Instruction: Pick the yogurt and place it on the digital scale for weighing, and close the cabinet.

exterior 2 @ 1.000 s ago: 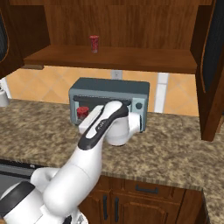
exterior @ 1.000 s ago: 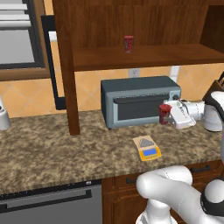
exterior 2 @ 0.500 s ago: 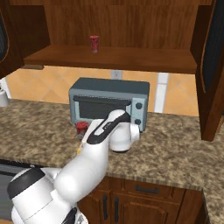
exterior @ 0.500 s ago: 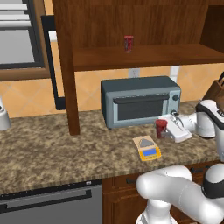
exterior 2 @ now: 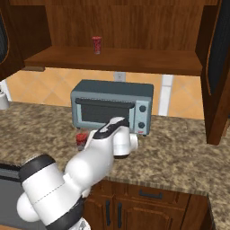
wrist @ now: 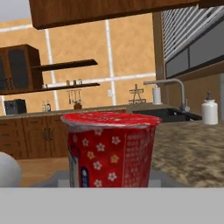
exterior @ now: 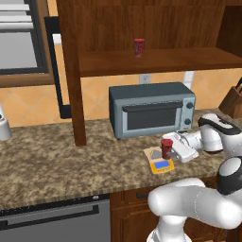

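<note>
Red yogurt cup (exterior: 166, 147), upright, held in the end effector (exterior: 173, 148), which is clenched on its sides. The cup sits over the digital scale (exterior: 159, 160) on the speckled brown granite bench (exterior: 56, 160); whether its base touches the weighing plate or hangs just above it I cannot tell. From the hand view the yogurt (wrist: 109, 148) stands close up: red wall with small white flowers, a blue-and-white label patch low on its left side, pale rim, red foil top.

The scale is flat and square, yellow-orange at the edge, tan-grey on top, with its blue display strip toward the front edge of the bench. Its far corner lies under the cup.

Just behind the scale stands a grey toaster oven (exterior: 151, 109), glass door shut, knobs down its right side. From the right base view the yogurt (exterior 2: 81, 139) shows left of the white forearm, in front of the toaster oven (exterior 2: 112, 107).

The cabinet (exterior: 71, 71) above is dark brown wood, standing open; its shelf (exterior: 156, 60) carries a second small red cup (exterior: 138, 47), upright. One open door (exterior 2: 217, 67) with a black panel hangs at the right. A knife block (exterior: 234, 101) stands at the far right of the bench.
</note>
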